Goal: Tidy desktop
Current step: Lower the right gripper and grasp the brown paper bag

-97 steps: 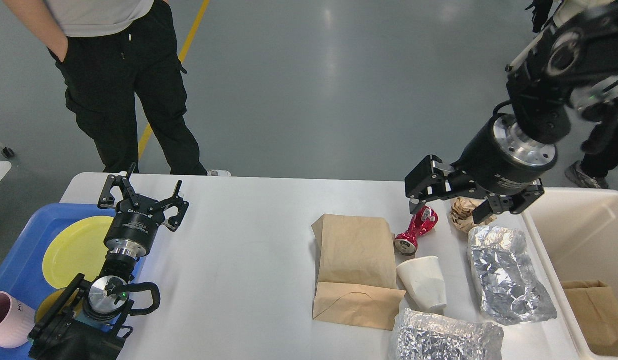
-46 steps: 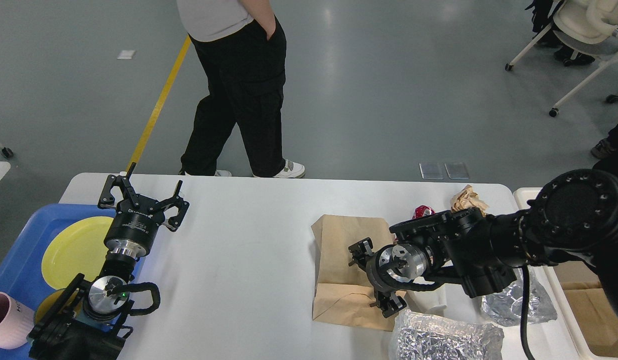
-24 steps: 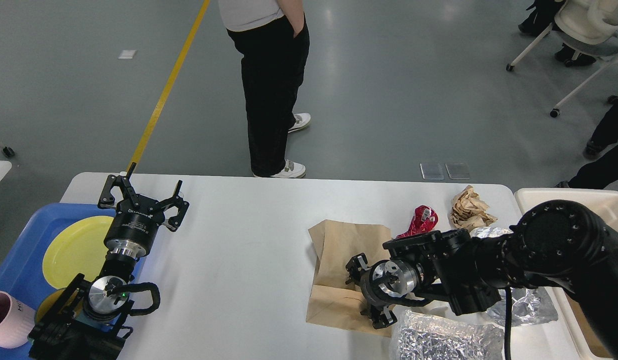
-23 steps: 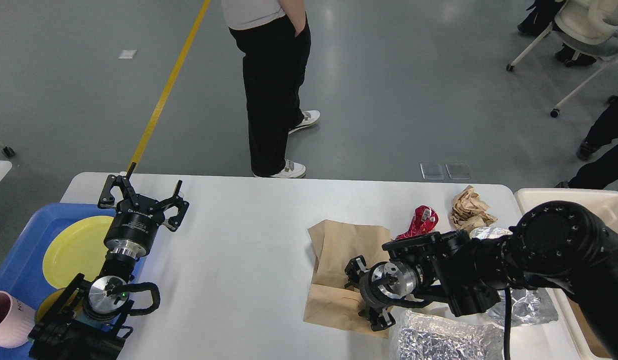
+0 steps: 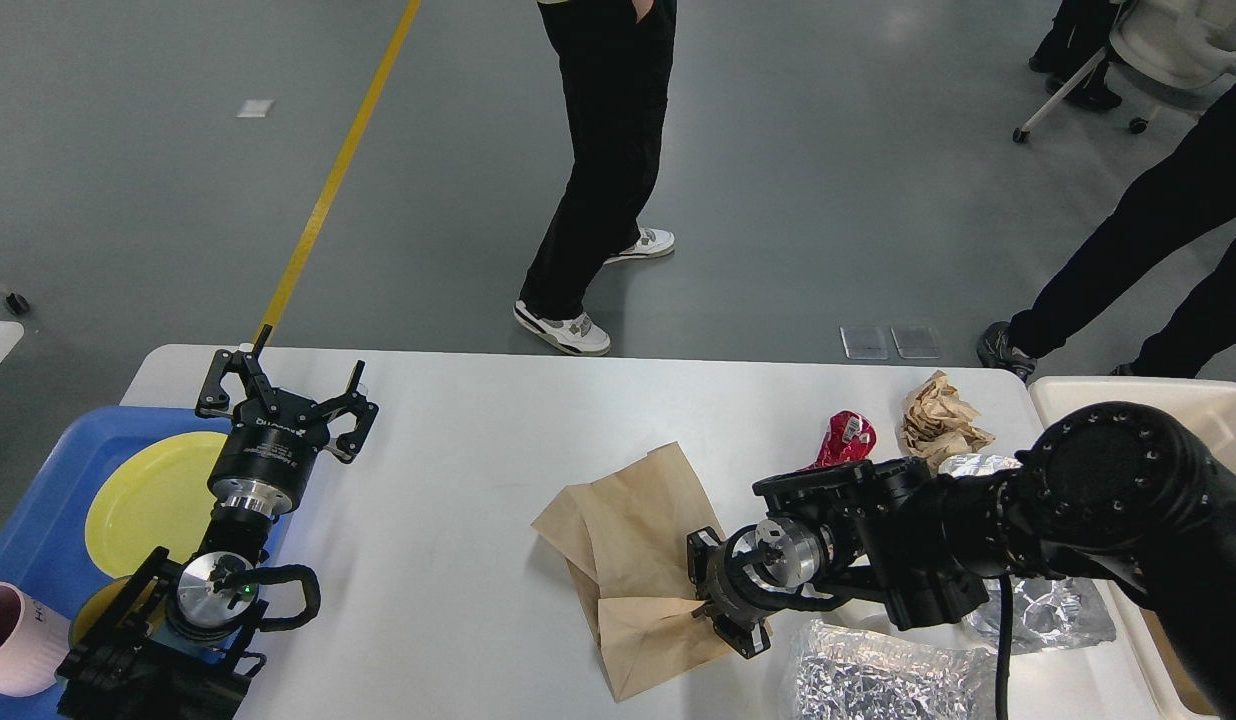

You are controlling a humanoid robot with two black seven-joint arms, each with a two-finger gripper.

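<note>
Right hand presses paper bag (rumpled) onto desktop.

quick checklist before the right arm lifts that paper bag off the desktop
1. Right end effector at the bag: ok, it sits at the bag's right edge.
2. Grip closed on the bag: ok, the fingers are closed on it.
3. Bag free of other litter: ok, the foil pack lies to its right, apart; the red can and paper wad are further back.
4. Bin reachable: ok, it stands at the desktop's right end, though the arm hides most of it.
5. Left end effector out of the way: ok, open, far left near the blue tray.
6. People clear: ok, they stand on the floor beyond the far edge.
</note>
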